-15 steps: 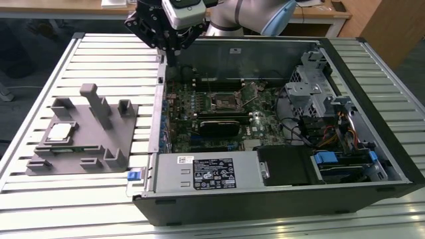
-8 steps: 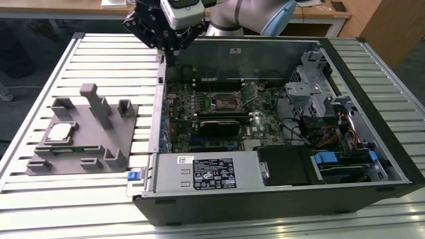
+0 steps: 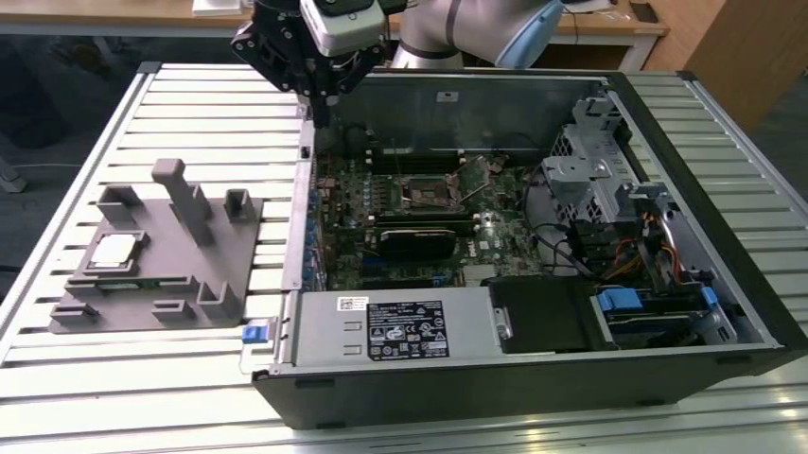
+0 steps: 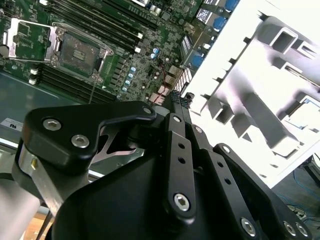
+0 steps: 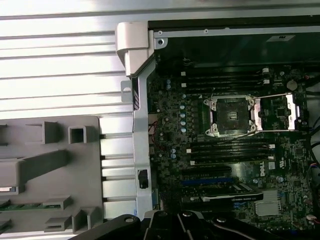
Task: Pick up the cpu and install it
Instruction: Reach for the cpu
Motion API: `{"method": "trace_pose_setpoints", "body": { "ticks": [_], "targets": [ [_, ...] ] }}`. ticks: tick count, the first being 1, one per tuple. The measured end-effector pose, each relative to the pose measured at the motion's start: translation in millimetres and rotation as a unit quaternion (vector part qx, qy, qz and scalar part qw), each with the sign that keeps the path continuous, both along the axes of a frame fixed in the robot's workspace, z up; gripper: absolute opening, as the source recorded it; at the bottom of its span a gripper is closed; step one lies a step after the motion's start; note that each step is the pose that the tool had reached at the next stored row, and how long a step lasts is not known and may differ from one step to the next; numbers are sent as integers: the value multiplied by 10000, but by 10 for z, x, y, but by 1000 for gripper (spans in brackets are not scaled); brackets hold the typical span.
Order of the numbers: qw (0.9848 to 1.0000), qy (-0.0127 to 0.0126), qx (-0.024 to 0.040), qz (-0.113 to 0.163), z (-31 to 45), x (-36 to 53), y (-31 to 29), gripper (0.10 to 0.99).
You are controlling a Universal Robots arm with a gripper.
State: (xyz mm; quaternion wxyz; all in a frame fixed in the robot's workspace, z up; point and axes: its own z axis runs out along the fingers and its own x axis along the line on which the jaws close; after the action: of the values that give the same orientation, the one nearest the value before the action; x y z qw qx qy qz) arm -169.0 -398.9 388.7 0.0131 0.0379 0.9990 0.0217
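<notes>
Exterior view: the hand [image 3: 321,115], closed and empty, hangs above the open computer case [image 3: 531,388], over its wall on the exterior view's left. The cpu [image 3: 114,251] lies in a grey tray [image 3: 189,284] beside the case, beyond that wall.

One cpu [image 3: 115,251], one grey tray [image 3: 177,284], one computer case [image 3: 505,390], one socket [image 3: 427,192].

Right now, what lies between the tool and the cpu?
In the exterior view, table slats, then the grey tray's upright posts, lie between the tool and the cpu.
</notes>
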Motion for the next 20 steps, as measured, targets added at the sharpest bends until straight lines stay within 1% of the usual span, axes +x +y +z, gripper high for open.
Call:
{"method": "trace_pose_setpoints", "body": {
  "ticks": [20],
  "targets": [
    [10000, 0, 0, 0, -3, -70, 0, 106]
  ]
}}
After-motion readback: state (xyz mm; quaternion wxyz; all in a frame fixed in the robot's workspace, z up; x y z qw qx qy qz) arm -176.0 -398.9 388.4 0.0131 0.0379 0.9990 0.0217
